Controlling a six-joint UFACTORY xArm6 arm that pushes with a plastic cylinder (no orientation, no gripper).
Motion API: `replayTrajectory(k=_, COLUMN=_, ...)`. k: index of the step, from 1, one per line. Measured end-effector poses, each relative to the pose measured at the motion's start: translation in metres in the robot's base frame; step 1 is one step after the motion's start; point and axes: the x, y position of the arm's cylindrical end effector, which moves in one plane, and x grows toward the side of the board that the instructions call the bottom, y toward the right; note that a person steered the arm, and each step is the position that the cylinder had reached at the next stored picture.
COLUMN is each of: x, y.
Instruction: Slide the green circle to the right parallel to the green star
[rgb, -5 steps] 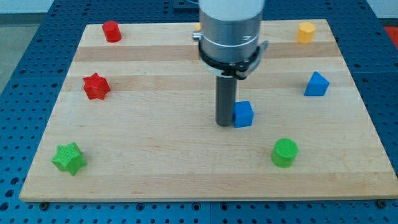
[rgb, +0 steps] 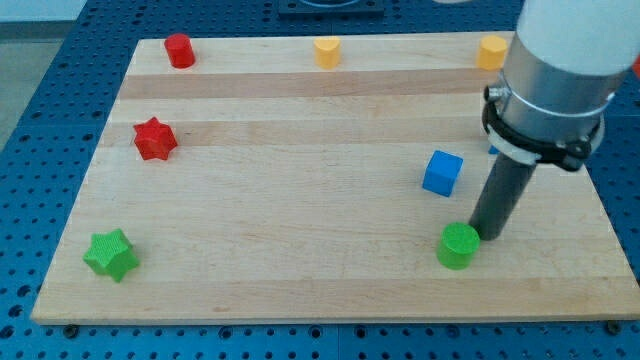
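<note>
The green circle (rgb: 458, 245) sits near the view's bottom right of the wooden board (rgb: 300, 200). The green star (rgb: 110, 254) lies at the bottom left, at about the same height in the view. My tip (rgb: 487, 236) is down on the board just right of and slightly above the green circle, touching or nearly touching its upper right edge. The arm's grey body hangs over the board's right side.
A blue cube (rgb: 442, 172) lies up and left of my tip. A red star (rgb: 154, 138) is at the left, a red cylinder (rgb: 179, 50) at the top left, a yellow block (rgb: 327, 51) at top middle, and another yellow block (rgb: 490, 51) at the top right, partly hidden by the arm.
My tip moved from the board's middle to the right and down, ending beside the green circle. The blue cube has shifted right and up a little. The blue block at the right is now hidden by the arm.
</note>
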Motion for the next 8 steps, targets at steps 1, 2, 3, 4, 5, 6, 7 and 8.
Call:
replayTrajectory(k=1, x=0.013, y=-0.001)
replayTrajectory(k=2, x=0.013, y=-0.016)
replayTrajectory(k=3, x=0.018, y=-0.031)
replayTrajectory(k=4, x=0.028, y=-0.043)
replayTrajectory(k=5, x=0.035, y=-0.056)
replayTrajectory(k=6, x=0.036, y=-0.073)
replayTrajectory(k=7, x=0.036, y=-0.088)
replayTrajectory(k=8, x=0.036, y=-0.099)
